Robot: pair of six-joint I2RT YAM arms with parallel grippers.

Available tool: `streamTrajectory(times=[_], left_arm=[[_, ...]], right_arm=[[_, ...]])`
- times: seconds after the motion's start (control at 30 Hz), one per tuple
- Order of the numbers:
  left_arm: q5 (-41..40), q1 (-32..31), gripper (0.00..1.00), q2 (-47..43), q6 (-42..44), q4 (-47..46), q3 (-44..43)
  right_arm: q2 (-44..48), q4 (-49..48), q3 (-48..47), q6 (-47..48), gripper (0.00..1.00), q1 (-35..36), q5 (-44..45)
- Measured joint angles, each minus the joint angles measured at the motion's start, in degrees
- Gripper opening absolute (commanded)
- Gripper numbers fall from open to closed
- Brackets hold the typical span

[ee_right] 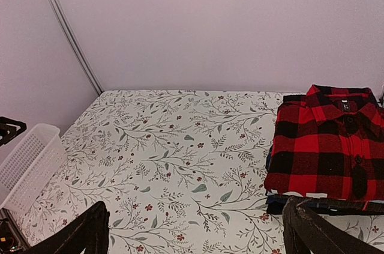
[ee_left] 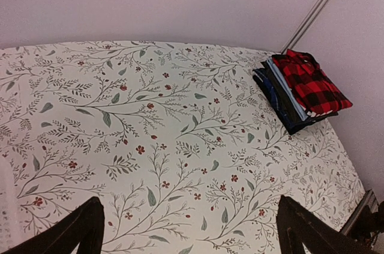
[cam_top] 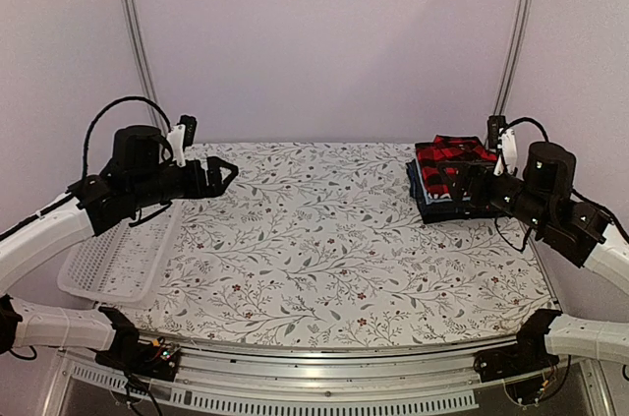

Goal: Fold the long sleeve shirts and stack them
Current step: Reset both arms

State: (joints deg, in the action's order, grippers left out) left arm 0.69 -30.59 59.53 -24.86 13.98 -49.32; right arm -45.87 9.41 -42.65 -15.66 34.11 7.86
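Observation:
A folded red-and-black check shirt (cam_top: 453,152) lies on top of a stack of folded shirts at the far right of the table. Under it a light blue shirt (ee_left: 283,87) and dark navy shirts (cam_top: 429,202) show at the edges. The stack also shows in the left wrist view (ee_left: 309,83) and the right wrist view (ee_right: 327,143). My left gripper (cam_top: 225,175) is open and empty above the far left of the table. My right gripper (cam_top: 454,184) is open and empty, raised just beside the stack's near edge.
A white plastic mesh basket (cam_top: 120,257) sits at the left edge of the table; it also shows in the right wrist view (ee_right: 27,167). A floral tablecloth (cam_top: 324,239) covers the table. Metal frame posts (cam_top: 515,32) stand at the back corners.

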Motion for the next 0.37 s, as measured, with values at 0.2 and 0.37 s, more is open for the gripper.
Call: streamTrajectory(times=[0.2,0.37], left_arm=[[-0.02,0.0,1.0,0.0,0.0,0.0,0.0],[-0.04,0.0,1.0,0.0,0.0,0.0,0.0]], right_arm=[[0.0,0.0,0.0,0.13,0.99,0.02,0.0],[0.0,0.0,0.0,0.31,0.99,0.02,0.0]])
